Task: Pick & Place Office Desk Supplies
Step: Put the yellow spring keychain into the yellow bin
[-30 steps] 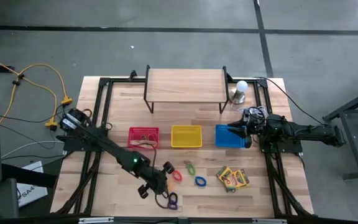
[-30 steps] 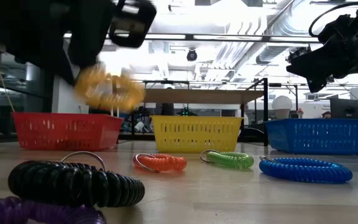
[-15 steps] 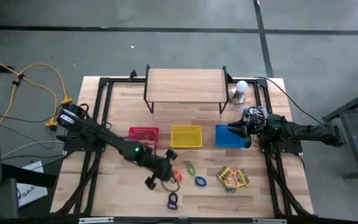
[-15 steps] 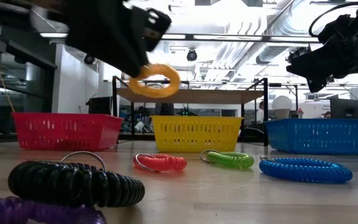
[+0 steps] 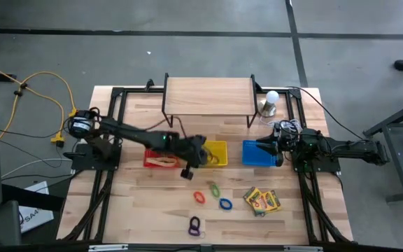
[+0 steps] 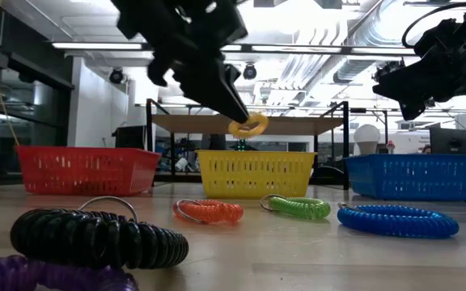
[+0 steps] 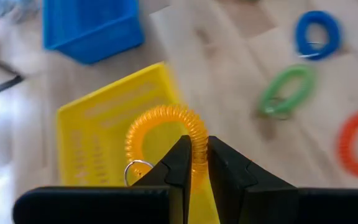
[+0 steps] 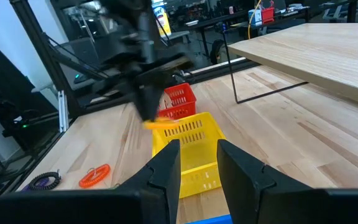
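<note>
Left hand (image 7: pixel 194 163) pinching yellow coil ring (image 7: pixel 166 138) above yellow basket (image 7: pixel 98 134); right hand (image 8: pixel 197 163) spread, idle.

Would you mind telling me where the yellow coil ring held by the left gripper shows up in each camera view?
High view: at the left gripper's fingertips, over the yellow basket.
Low view: yellow coil ring hangs above the basket.
Left wrist view: pinched ring over the basket.
Right wrist view: blurred ring above the basket.
Shared landmark: yellow basket.
</note>
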You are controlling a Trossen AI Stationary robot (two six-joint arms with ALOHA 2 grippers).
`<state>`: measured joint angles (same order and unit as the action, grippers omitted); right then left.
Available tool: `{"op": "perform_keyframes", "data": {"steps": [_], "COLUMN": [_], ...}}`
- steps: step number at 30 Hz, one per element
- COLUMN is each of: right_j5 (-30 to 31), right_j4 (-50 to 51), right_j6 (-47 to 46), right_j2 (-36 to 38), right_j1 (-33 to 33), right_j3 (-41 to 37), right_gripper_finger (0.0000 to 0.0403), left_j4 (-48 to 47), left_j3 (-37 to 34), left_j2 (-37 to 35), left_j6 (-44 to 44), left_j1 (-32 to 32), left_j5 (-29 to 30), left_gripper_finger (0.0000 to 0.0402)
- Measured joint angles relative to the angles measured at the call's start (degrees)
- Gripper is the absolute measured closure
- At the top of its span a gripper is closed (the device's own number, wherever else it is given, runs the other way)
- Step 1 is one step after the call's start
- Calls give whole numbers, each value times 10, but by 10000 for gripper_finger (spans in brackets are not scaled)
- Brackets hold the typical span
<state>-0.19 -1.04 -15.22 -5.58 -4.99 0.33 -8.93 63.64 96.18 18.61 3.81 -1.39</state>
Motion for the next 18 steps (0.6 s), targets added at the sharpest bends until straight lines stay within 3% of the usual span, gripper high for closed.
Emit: {"op": "perform_keyframes", "data": {"steps": [7,18], "right_j5": [0,0], "right_j4": [0,0], "right_j6": [0,0], "right_j2": [0,0], "right_j1": [0,0], "right_j3": [0,0], "right_gripper_finger": [309,309], "left_j4": [-2,-28], "left_j3": [0,1], "left_j2": [0,30], "left_j6": [10,14], "left_j1": [-58,-59], "left_j5": [-31,-34], "left_gripper_finger": [365,365]}}
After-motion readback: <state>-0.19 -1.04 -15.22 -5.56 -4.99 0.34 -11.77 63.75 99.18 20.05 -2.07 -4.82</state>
